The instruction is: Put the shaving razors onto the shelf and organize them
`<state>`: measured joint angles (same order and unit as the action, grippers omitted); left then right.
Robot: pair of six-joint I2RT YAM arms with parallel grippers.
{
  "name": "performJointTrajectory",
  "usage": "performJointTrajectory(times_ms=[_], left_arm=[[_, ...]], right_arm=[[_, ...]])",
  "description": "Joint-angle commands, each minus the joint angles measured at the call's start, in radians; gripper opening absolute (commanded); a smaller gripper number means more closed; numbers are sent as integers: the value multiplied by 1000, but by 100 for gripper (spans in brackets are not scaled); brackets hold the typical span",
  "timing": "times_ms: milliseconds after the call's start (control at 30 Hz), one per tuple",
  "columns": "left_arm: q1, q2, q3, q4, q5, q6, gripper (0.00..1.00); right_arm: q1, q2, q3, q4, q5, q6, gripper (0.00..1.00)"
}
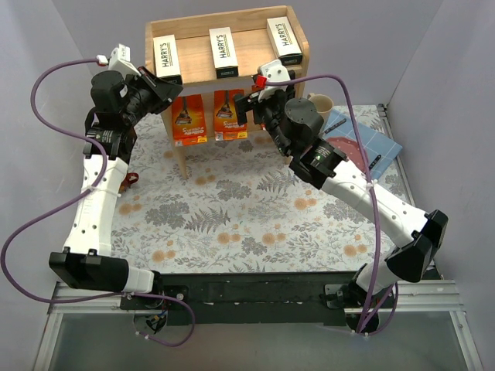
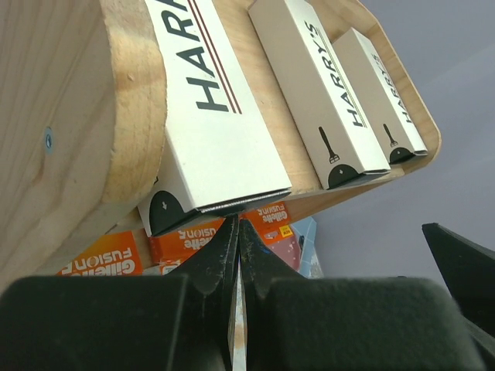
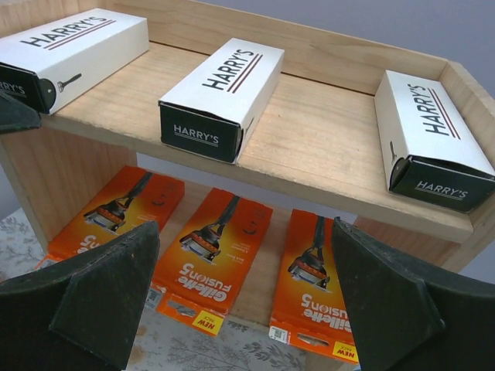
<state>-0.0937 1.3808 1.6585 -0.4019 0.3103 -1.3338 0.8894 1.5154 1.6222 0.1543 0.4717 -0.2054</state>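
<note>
Reaches with the left arm (image 1: 97, 193) up the left side of the bench (image 1: 232, 209), wrist bent in toward the left end of the shelf (image 1: 303, 54); holds the left fingers (image 2: 220, 263) pressed fully together with nothing between them, tips just under the dark near end of the leftmost of the white boxes (image 2: 209, 116); angles the right arm (image 1: 363, 193) from the near right corner across to the shelf front, with the right fingers (image 3: 100, 294) spread wide, gripping nothing, level with the lower tier and facing the orange packs (image 3: 213, 247); leaves bare wood between the boxes on the top tier, hemmed by raised rails at sides and back, open only along the front edge; shows open flowered bench between the arms, grey walls close on both sides, a mug (image 1: 321, 103) near the shelf's right end; up top, three long narrow white boxes laid front to back, well apart, lettered "HARRY'S" beside twin stripes; below, three orange packs in a row, close together, each with a razor picture and "Gillette Fusion5"; flat or leaning, cannot tell.
</note>
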Motion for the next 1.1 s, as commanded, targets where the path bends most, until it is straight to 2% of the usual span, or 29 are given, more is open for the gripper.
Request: performJointTrajectory(times_ms=[0, 167, 233, 333, 367, 400, 433, 467, 500, 567, 633, 667, 700, 800, 900, 933, 1067], left_arm=[[3, -6, 38, 31, -48, 27, 0], [3, -40, 15, 29, -114, 47, 0], [3, -52, 0, 34, -109, 73, 4], [3, -86, -22, 58, 25, 122, 37], [3, -101, -41, 73, 89, 143, 60], [3, -118, -58, 86, 239, 184, 70], [3, -133, -84, 93, 295, 196, 98], [5, -176, -141, 112, 352, 202, 98], [3, -198, -178, 112, 392, 209, 98], [3, -241, -270, 82, 366, 208, 98], [5, -291, -318, 57, 346, 255, 98], [5, -307, -347, 40, 345, 278, 98], [5, -336, -394, 31, 334, 304, 98], [5, -383, -475, 6, 287, 387, 98], [5, -407, -531, 0, 254, 452, 98], [6, -413, -537, -2, 237, 467, 98], [20, -408, -551, -11, 187, 530, 98]], right_arm=[[-18, -44, -16, 19, -2, 29, 99], [-50, -78, -36, -100, -42, 35, 99], [-73, -125, -90, -134, -93, 9, 99], [-98, -201, -165, -252, -181, -12, 99], [-104, -222, -191, -297, -239, -20, 99], [-110, -269, -217, -315, -273, -25, 99], [-118, -294, -266, -331, -324, -32, 99], [-124, -314, -281, -349, -440, -41, 99], [-129, -351, -297, -389, -488, -80, 99], [-129, -376, -314, -441, -548, -98, 99], [-129, -373, -291, -502, -492, -47, 99], [-129, -348, -265, -522, -381, -25, 99], [-129, -327, -234, -597, -328, -6, 99], [-129, -244, -110, -682, -202, -8, 98], [-129, -225, -102, -639, -202, -101, 98], [-129, -237, -126, -540, -215, -123, 97], [-124, -273, -197, -412, -307, -166, 99]])
